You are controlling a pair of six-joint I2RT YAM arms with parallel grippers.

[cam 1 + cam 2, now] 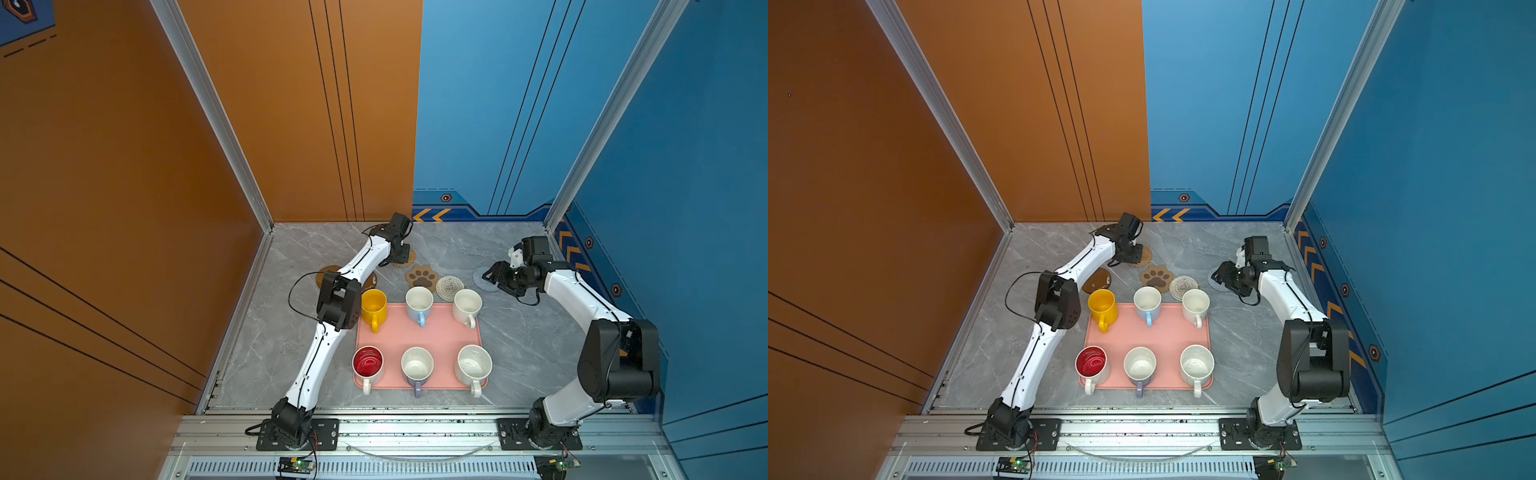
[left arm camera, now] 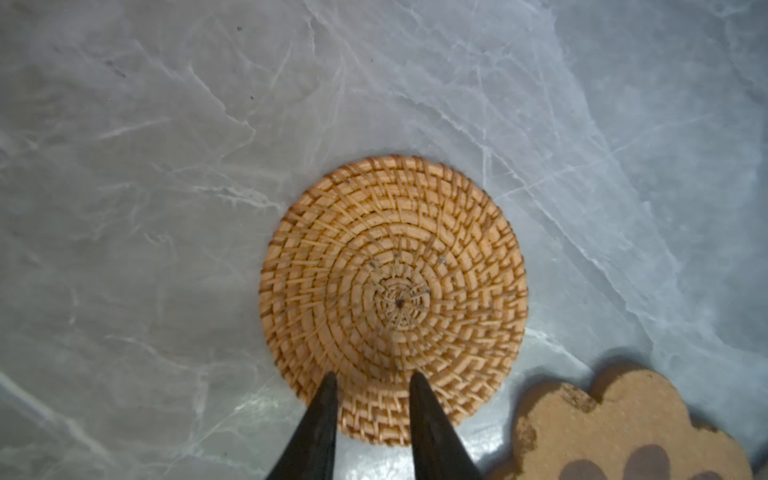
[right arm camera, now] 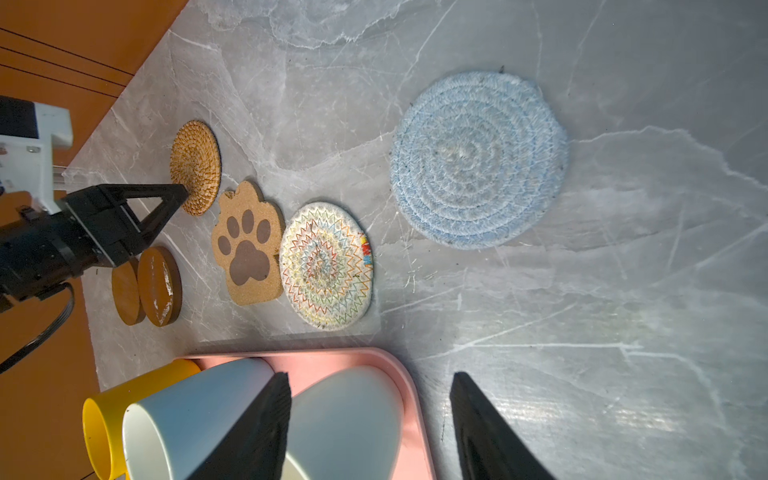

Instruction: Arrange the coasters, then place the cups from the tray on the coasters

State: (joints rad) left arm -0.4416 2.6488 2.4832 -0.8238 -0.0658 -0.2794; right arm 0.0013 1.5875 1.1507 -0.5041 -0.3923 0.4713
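The tan woven coaster (image 2: 392, 299) lies flat on the table (image 2: 166, 166) beyond the tray's (image 1: 419, 336) far left corner; it looks light, stiff and rough, so it should slide under a press, or lift only by its rim; the left gripper (image 2: 372, 376) has its jaws a little apart, both tips on top of that coaster near its edge, nothing pinched; the right gripper (image 3: 370, 376), beyond the tray's far right corner near the light blue coaster (image 3: 478, 160), stands wide open and empty; the tray holds all six cups (image 1: 417, 365), upright, in two rows of three, seemingly empty; they are probably heavy, hard and breakable
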